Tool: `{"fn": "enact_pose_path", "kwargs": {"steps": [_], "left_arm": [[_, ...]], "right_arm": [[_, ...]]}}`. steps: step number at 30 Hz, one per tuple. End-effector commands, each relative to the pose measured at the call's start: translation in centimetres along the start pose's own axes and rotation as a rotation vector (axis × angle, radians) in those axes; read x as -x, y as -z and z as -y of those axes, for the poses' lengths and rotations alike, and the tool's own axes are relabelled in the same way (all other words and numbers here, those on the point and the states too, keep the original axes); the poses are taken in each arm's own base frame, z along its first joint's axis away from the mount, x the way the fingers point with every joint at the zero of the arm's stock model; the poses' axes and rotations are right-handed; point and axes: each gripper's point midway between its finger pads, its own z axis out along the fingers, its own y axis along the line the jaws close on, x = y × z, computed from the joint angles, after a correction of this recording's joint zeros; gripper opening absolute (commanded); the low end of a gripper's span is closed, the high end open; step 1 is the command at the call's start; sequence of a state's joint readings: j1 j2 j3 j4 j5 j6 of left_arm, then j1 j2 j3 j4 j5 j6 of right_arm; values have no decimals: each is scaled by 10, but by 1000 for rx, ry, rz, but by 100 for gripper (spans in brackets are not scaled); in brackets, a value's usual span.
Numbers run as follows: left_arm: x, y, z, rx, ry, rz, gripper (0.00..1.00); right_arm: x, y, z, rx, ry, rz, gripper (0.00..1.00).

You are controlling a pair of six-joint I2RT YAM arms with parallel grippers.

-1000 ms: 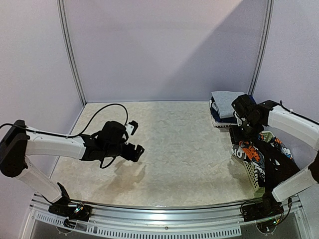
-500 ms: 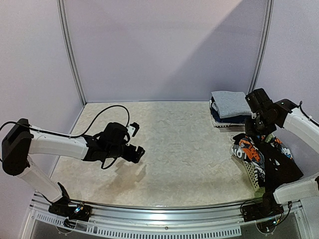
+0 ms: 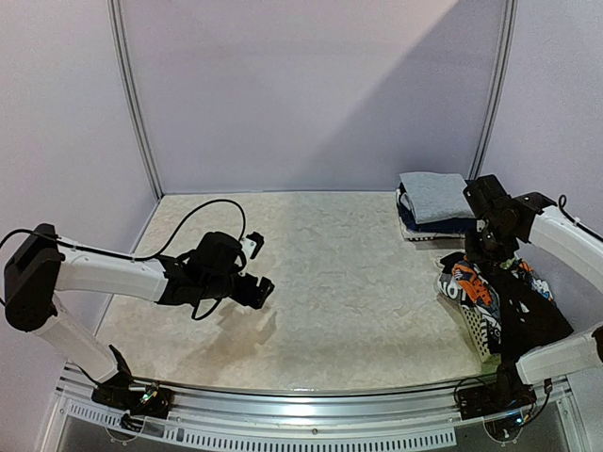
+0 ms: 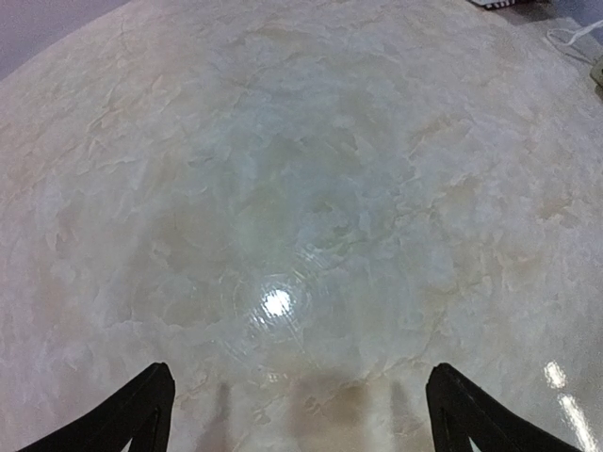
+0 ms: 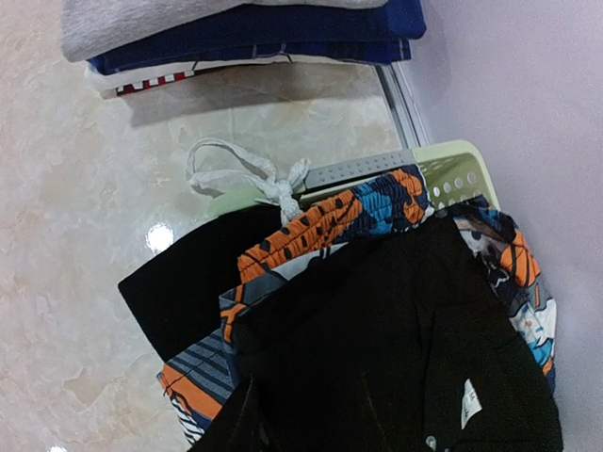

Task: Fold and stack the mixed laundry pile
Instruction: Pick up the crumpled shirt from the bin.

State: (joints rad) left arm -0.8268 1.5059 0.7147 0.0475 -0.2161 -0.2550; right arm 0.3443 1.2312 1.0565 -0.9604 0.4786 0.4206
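The right gripper [image 3: 487,252], jaws impossible to read, has shifted rightward over the basket [image 5: 443,165] at the table's [image 3: 330,245] right edge, where the laundry pile [image 5: 377,311] lies, black cloth draped over orange print, the folded stack [image 3: 429,202] just behind, while the left gripper [image 4: 300,414] hovers spread wide.

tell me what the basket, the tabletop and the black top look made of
Basket: pale plastic, likely, from its moulded perforated rim. Tabletop: glossy, marble-veined, reflecting lamps; stone or laminate, unclear. Black top: soft matte cloth, creased, with a sewn label.
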Motion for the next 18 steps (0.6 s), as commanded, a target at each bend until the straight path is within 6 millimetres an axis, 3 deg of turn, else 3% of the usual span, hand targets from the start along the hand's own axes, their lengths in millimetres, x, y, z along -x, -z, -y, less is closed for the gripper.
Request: {"fn": "enact_pose_path", "kwargs": {"steps": [1,6,10,15,18], "left_arm": [[0,-2,8,-20,-17,5,94],[-1,-1,7,-17,-21,5,95],[-1,2,6,-17,-21,11,94],[7,8,6,-24,-12,39,94],[11,13,7,-32,-7,55,94]], "right_arm": [[-6,-14,1,-10,-9,-32,29],[-4,-15,3,-4,-6,-29,1],[11,1,18,-29,-22,5,0],[67,64,19,87,-83,150,0],[109,119,14,174,-83,269,0]]}}
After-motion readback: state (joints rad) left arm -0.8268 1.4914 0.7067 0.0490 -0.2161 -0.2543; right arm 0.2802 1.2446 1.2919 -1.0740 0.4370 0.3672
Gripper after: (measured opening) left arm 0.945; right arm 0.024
